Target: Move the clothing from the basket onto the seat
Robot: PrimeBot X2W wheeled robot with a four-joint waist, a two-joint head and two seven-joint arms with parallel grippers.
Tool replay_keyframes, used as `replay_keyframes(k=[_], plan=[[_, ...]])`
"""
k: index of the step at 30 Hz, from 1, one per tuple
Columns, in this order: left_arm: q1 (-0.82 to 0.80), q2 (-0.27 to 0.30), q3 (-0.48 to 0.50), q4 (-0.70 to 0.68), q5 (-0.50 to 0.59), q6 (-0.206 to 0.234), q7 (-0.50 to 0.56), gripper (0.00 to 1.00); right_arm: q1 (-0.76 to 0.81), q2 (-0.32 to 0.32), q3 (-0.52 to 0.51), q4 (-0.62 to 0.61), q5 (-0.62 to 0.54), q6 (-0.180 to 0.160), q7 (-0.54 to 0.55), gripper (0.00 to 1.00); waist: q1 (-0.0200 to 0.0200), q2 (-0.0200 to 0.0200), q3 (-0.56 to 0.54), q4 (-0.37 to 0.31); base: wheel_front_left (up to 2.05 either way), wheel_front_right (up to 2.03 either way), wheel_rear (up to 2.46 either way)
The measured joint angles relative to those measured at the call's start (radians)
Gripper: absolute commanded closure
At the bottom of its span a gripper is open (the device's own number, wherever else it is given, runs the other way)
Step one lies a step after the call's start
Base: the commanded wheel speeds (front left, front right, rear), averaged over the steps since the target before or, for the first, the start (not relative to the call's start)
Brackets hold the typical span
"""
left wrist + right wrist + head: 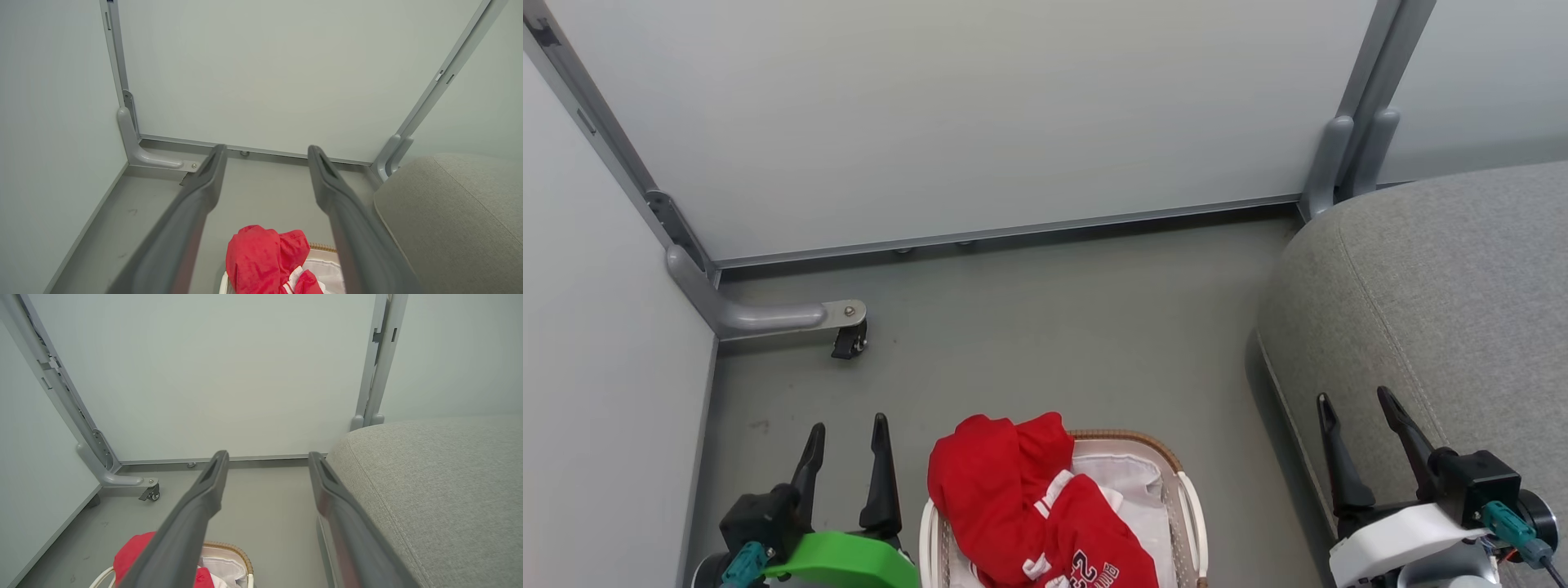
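Red clothing [1013, 498] with white panels and white lettering is heaped in the white basket [1192, 510], spilling over its far left rim; the white liner shows beside it. The basket stands on the floor at the bottom centre of the head view. The grey seat [1445, 302] rises to its right. My left gripper [848, 437] hangs open and empty left of the basket. My right gripper [1357, 412] is open and empty over the seat's near edge. The left wrist view shows the clothing [261, 257] between my open fingers, and the seat [453, 220]. In the right wrist view lie the clothing [132, 553], the basket [235, 551] and the seat [441, 486].
Pale partition panels [964, 114] on grey metal frames close off the back and left. A grey foot with a black caster [849, 339] juts onto the grey floor [1054, 327] at the left. Another frame post [1347, 155] stands at the seat's far corner.
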Motion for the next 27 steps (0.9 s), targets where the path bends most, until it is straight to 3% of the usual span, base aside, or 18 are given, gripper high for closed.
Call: replay_keyframes(k=[17,27], plan=[[0.003,0.001,-0.016,0.024,0.083,0.016,-0.029,0.00,0.005,-0.001,0.006,-0.009,-0.117,0.000,-0.031,0.00,0.0000,0.0000,0.002,0.006,0.00,0.00,0.00],[0.003,0.001,-0.018,0.036,0.084,0.016,-0.033,0.00,0.005,-0.002,0.006,-0.005,-0.118,0.000,-0.031,0.00,0.0000,0.0000,0.003,0.006,0.00,0.00,0.00]])
